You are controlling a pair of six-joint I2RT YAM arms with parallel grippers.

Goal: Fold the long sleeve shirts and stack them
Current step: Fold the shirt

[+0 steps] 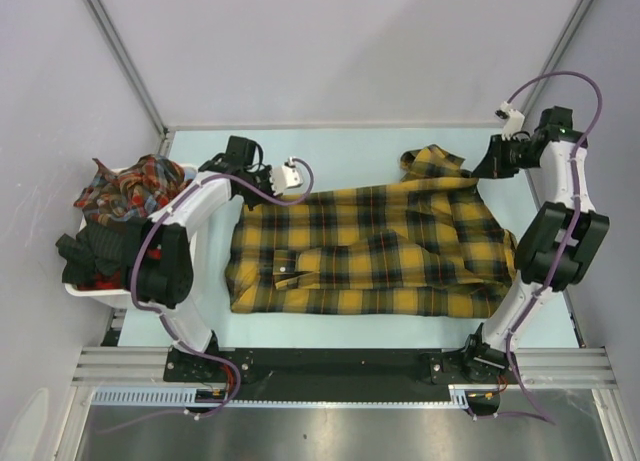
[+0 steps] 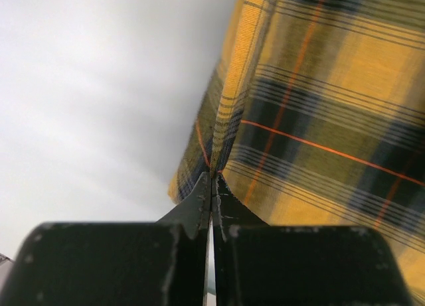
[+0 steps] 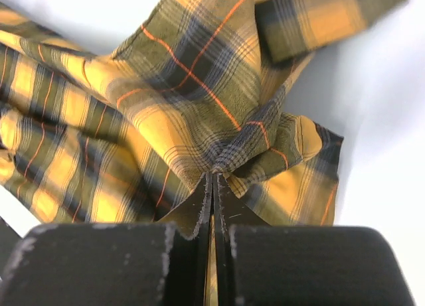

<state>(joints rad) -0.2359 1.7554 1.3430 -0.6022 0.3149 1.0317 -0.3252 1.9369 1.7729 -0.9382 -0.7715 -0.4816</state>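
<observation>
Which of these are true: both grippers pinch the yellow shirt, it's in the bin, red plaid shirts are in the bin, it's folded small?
The left gripper and the right gripper are both shut on the yellow shirt. True.
The yellow shirt lies in the bin. False: it lies on the table.
The red plaid shirts sit in the bin. True.
The yellow shirt is folded small. False: it is spread wide between the arms.
</observation>
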